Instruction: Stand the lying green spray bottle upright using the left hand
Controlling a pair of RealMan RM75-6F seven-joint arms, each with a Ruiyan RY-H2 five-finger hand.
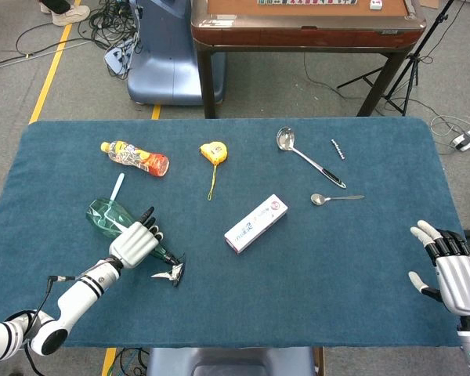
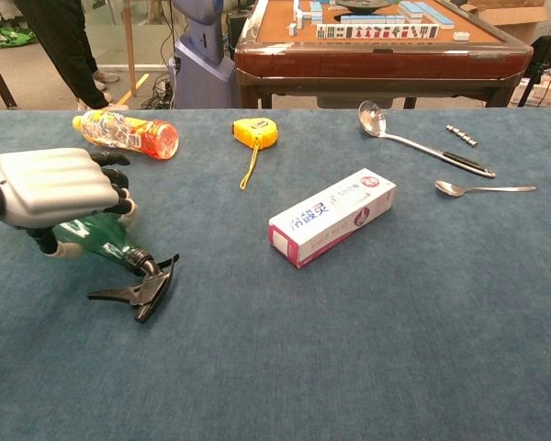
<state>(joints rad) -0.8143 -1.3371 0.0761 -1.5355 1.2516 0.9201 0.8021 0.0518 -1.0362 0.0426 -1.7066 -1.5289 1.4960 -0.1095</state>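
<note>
The green spray bottle (image 1: 103, 217) lies tilted on the blue table cloth at the front left, its black trigger head (image 2: 140, 288) pointing toward the table's front edge. My left hand (image 1: 135, 242) wraps over the bottle's body (image 2: 92, 236) near the neck, fingers curled around it, and it hides most of the body in the chest view. The bottle's base (image 1: 94, 211) points to the far left. My right hand (image 1: 452, 272) hovers at the front right corner, fingers apart and holding nothing; it is outside the chest view.
An orange drink bottle (image 1: 135, 157) lies at the back left, with a thin white stick (image 1: 116, 186) just beyond the spray bottle. A yellow tape measure (image 1: 213, 152), a toothpaste box (image 1: 256, 223), a ladle (image 1: 305, 154) and a spoon (image 1: 335, 199) lie mid-table.
</note>
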